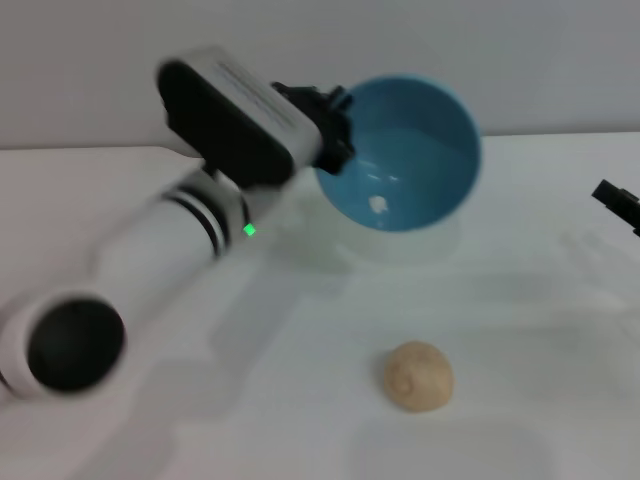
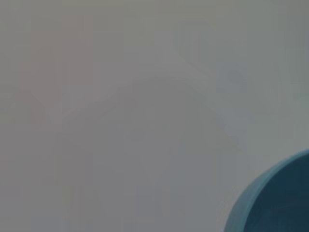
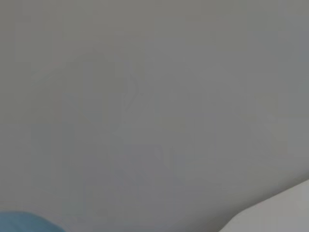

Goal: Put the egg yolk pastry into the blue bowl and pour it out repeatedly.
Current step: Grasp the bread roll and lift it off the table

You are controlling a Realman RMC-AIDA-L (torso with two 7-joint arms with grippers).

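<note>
The blue bowl is held off the table at the back, tipped so its empty glossy inside faces me. My left gripper is shut on its left rim. A part of the bowl also shows in the left wrist view and a sliver in the right wrist view. The egg yolk pastry lies on the white table in front of the bowl, well below it. My right gripper shows only as a black tip at the right edge, away from both.
The white table runs across the view, with a grey wall behind it. My left forearm crosses the left side of the table.
</note>
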